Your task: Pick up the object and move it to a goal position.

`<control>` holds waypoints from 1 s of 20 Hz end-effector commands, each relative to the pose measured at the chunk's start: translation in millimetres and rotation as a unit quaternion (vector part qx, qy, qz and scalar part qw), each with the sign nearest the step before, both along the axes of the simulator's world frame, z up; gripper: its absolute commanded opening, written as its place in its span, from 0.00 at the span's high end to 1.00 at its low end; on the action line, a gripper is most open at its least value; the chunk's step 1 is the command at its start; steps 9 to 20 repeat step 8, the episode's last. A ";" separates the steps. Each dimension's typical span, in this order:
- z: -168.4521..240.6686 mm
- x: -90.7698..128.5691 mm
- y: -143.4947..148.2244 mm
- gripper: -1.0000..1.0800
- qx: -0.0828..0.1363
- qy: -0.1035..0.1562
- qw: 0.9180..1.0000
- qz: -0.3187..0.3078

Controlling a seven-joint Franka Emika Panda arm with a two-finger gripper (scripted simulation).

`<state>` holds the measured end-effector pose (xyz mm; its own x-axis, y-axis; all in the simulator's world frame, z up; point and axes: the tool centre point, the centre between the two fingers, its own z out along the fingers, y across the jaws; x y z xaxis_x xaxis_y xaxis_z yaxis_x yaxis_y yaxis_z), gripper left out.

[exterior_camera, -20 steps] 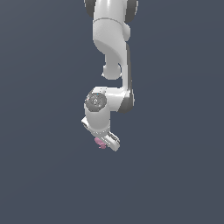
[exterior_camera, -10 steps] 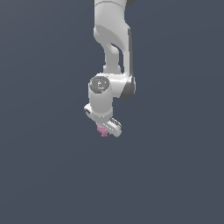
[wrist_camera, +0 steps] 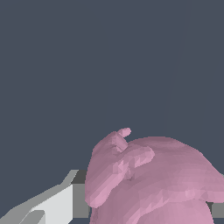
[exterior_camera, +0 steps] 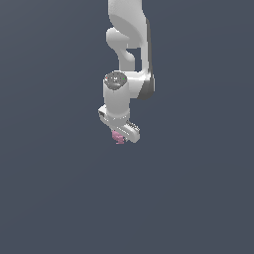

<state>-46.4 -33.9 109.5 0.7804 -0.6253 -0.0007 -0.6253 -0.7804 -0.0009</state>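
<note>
The white arm (exterior_camera: pixel 126 44) hangs from twelve o'clock in the exterior view, its end effector (exterior_camera: pixel 119 137) closed around the pink lumpy object (exterior_camera: pixel 117 136), which peeks out just beneath the hand near frame centre. In the wrist view the object (wrist_camera: pixel 148 179) looms large, pressed against a grey-white finger (wrist_camera: pixel 57 203), dark blue-grey backdrop all around
</note>
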 end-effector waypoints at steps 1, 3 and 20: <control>3.7 -7.5 1.2 1.00 0.000 0.000 1.000 0.000; 5.8 -11.2 1.9 1.00 0.000 0.000 1.000 0.000; 8.4 -14.7 2.4 1.00 0.000 0.000 1.000 0.000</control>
